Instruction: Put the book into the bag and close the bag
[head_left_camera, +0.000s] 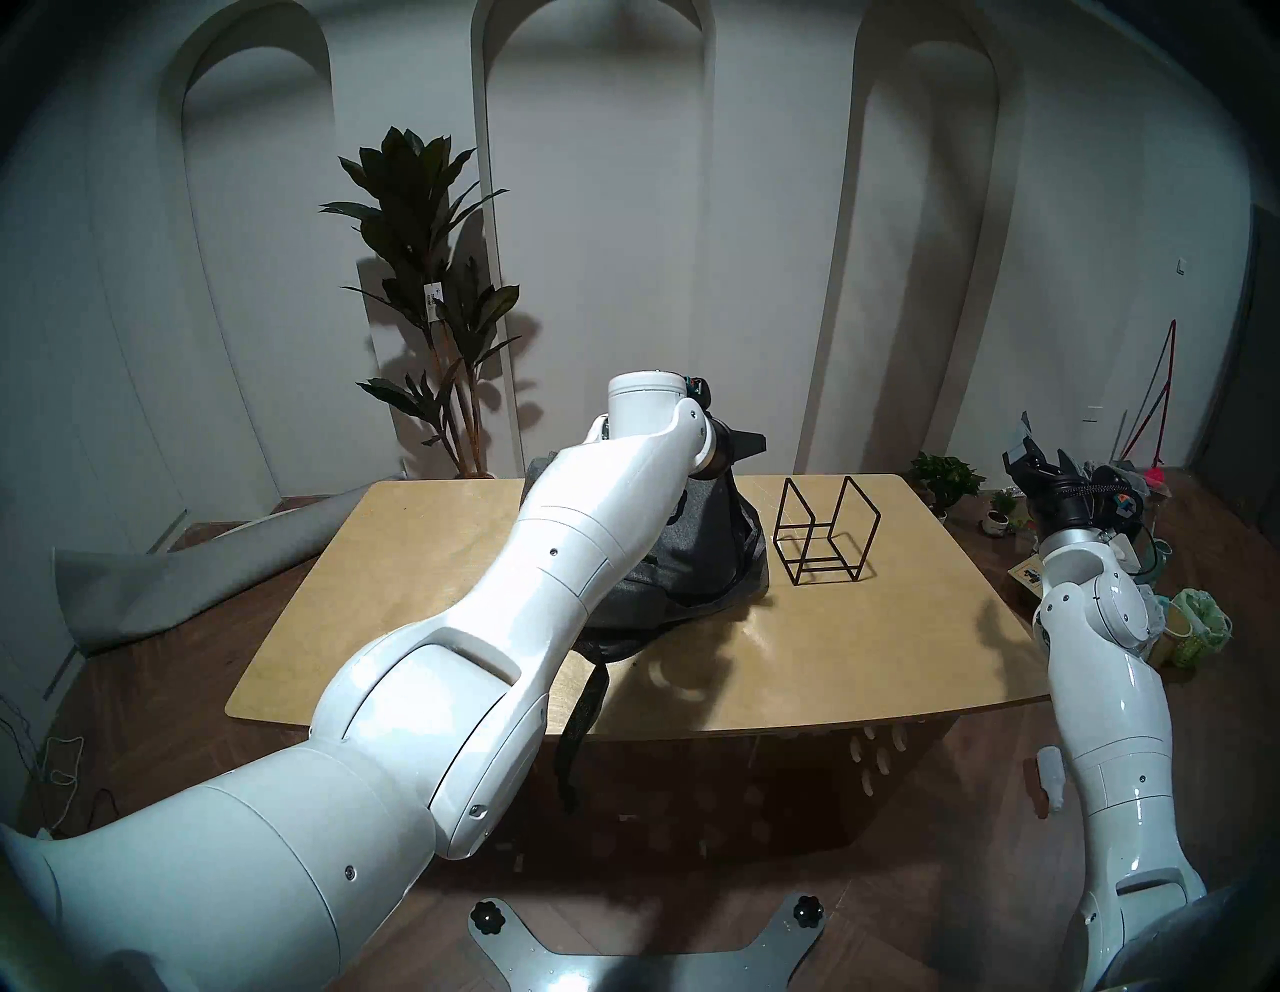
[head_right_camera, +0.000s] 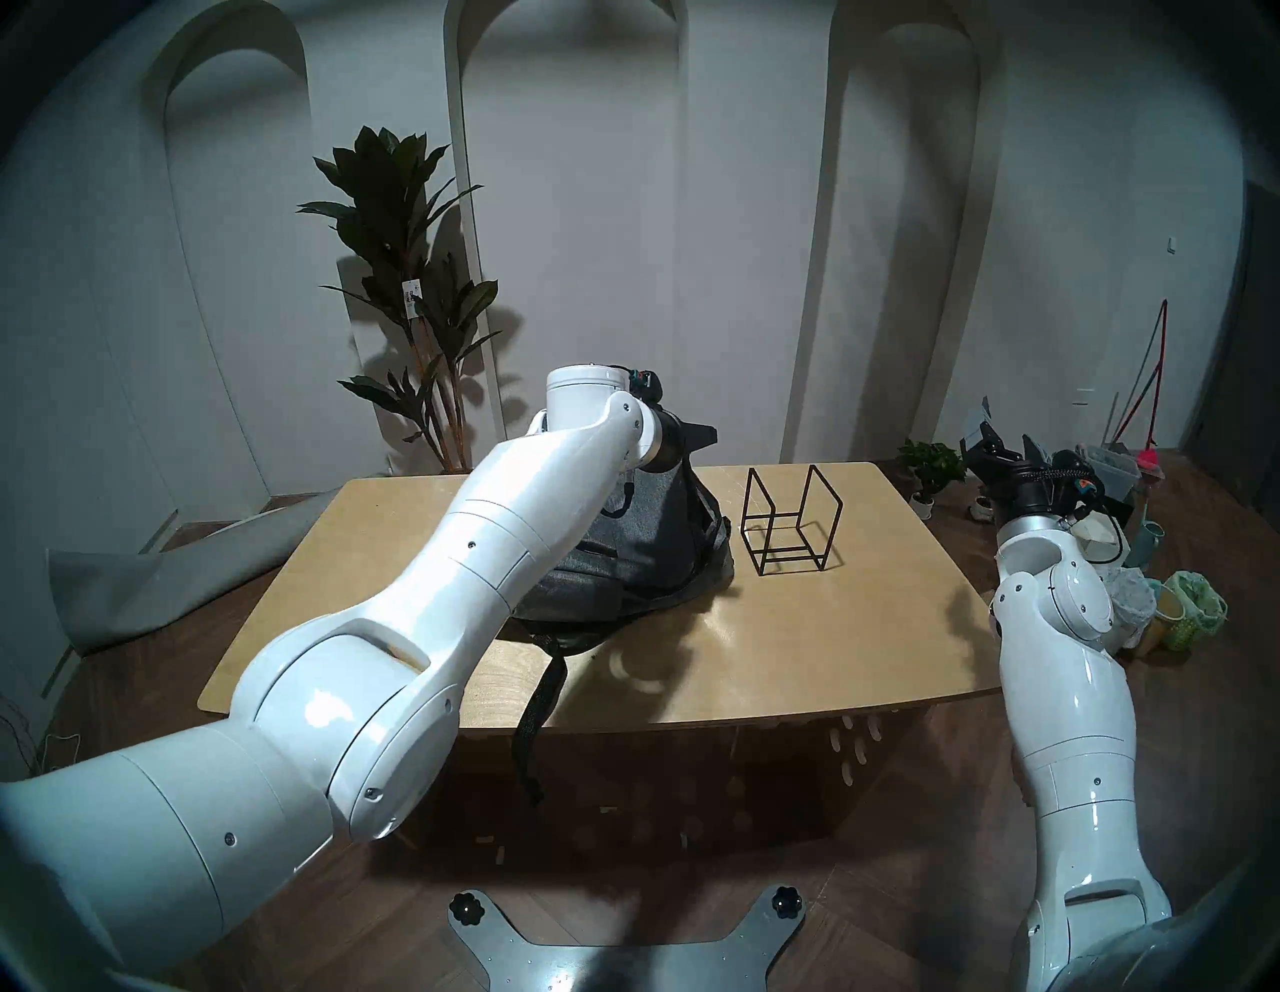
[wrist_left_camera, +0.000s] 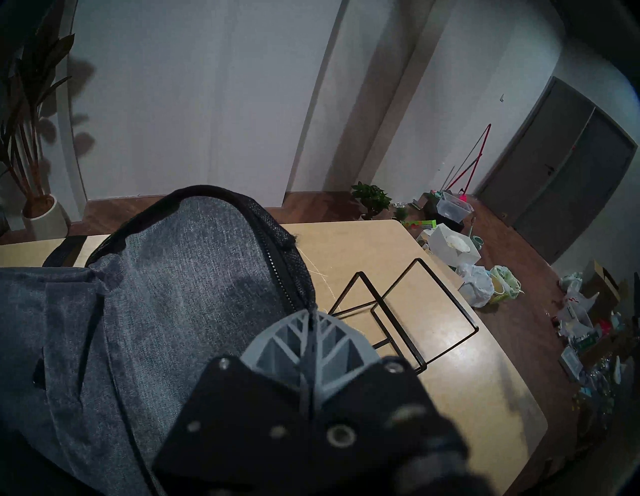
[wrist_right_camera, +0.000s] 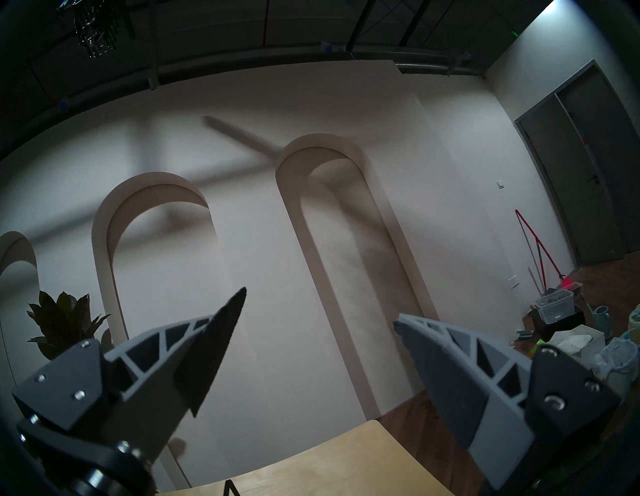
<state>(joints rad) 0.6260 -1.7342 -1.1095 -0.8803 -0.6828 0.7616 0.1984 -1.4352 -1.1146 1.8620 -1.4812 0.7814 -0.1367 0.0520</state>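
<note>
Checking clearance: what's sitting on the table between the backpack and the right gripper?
Only the black wire-frame stand, beside the backpack; the right gripper hovers open, per the head view.

Dark grey fabric backpack (head_left_camera: 682, 554) upright on table, black strap over front edge; book out of sight.

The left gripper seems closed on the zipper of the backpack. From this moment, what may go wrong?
1. The left gripper looks shut on a thin zipper pull at the backpack rim; it may slip off.
2. The right gripper is open and off to the side, so nothing steadies the backpack; pulling may drag or tip it.
3. The black wire stand is close beside the backpack and might get pushed.
</note>
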